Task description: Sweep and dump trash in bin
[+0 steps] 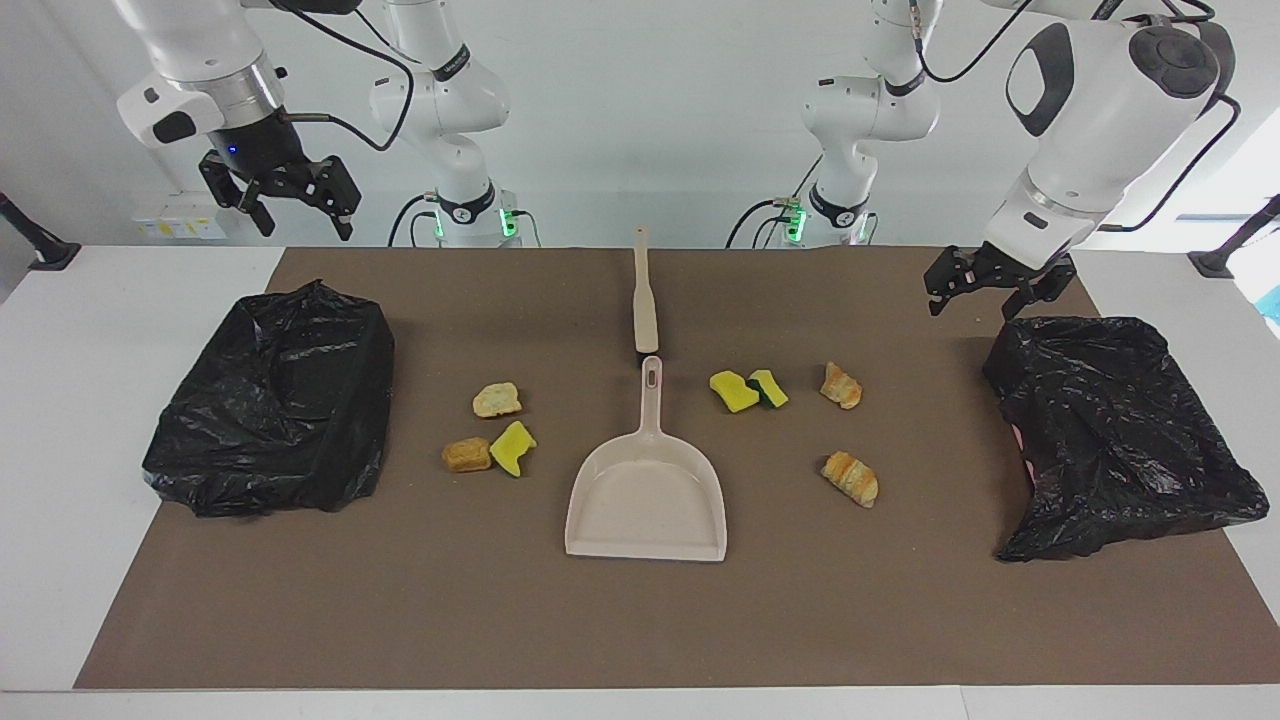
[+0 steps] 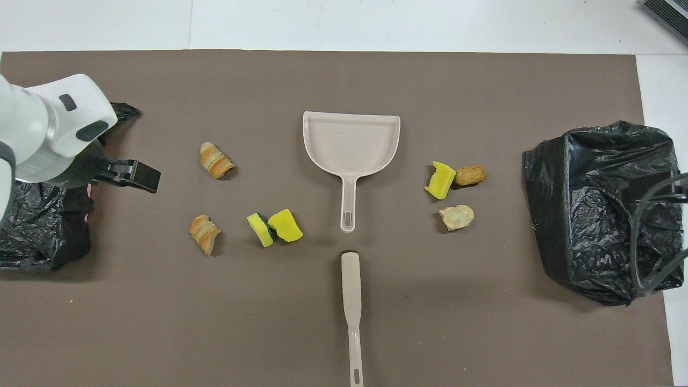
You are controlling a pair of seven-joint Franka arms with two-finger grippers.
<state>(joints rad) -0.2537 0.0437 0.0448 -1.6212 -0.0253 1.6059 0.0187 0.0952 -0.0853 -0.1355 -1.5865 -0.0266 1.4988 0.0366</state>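
The trash lies in two groups on either side of a beige dustpan (image 1: 648, 500). Toward the left arm's end are two croissant chunks (image 1: 841, 385) (image 1: 850, 478) and two yellow sponge pieces (image 1: 735, 391) (image 1: 770, 388). Toward the right arm's end are a pale bread piece (image 1: 496, 399), a brown chunk (image 1: 467, 455) and a yellow sponge piece (image 1: 513, 447). A bin lined with a black bag (image 1: 1120, 430) stands at the left arm's end. My left gripper (image 1: 972, 298) hangs open and empty over the mat beside that bin. My right gripper (image 1: 300, 205) waits open, high above the other bin (image 1: 275, 400).
A beige brush (image 1: 645, 300) lies in line with the dustpan's handle, nearer to the robots. The brown mat (image 1: 640, 620) covers most of the white table. In the overhead view the left arm's white wrist (image 2: 59, 126) hides part of its bin.
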